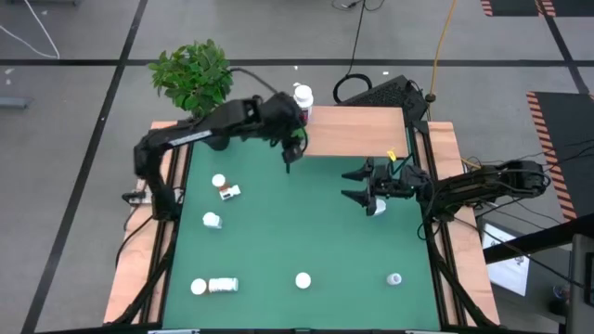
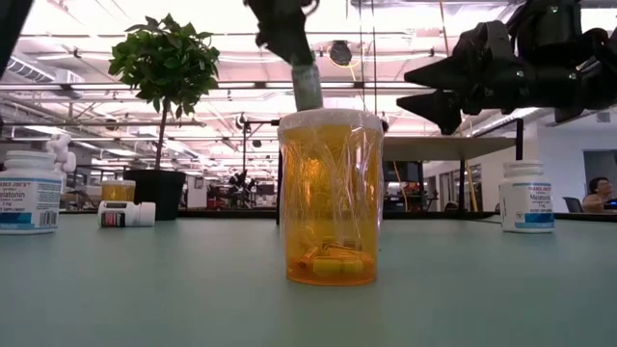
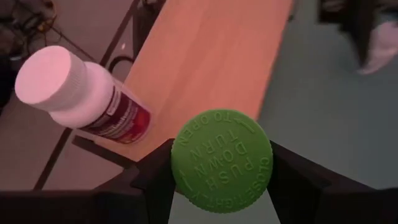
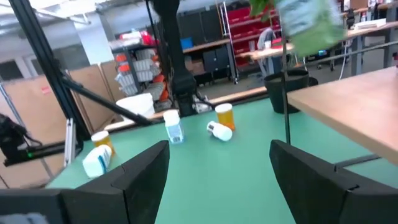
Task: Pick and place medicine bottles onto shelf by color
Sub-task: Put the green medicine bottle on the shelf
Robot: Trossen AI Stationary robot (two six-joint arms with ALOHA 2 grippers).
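- Green-capped bottle (image 3: 222, 160) sits clamped in the left hand (image 3: 221, 180) at the shelf (image 1: 357, 130) edge.
- Lower it upright, clear of the white-capped bottle (image 3: 81, 96).
- Right hand (image 1: 357, 185) waits, fingers apart.

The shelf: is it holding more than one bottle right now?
No. Only one white-capped bottle stands on the shelf; the left gripper holds the green-capped one above it.

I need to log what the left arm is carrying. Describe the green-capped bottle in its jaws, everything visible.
The green-capped bottle sits between the left gripper's dark jaws, which press its cap from both sides. The round bright-green plastic cap has a ribbed edge and raised lettering reading PUSH DOWN, TURN TO OPEN and CLOSE. The body beneath the cap is hidden in the wrist view. From above, it hangs over the left front edge of the wooden shelf, near a white-capped bottle with a red label standing at the shelf's corner.
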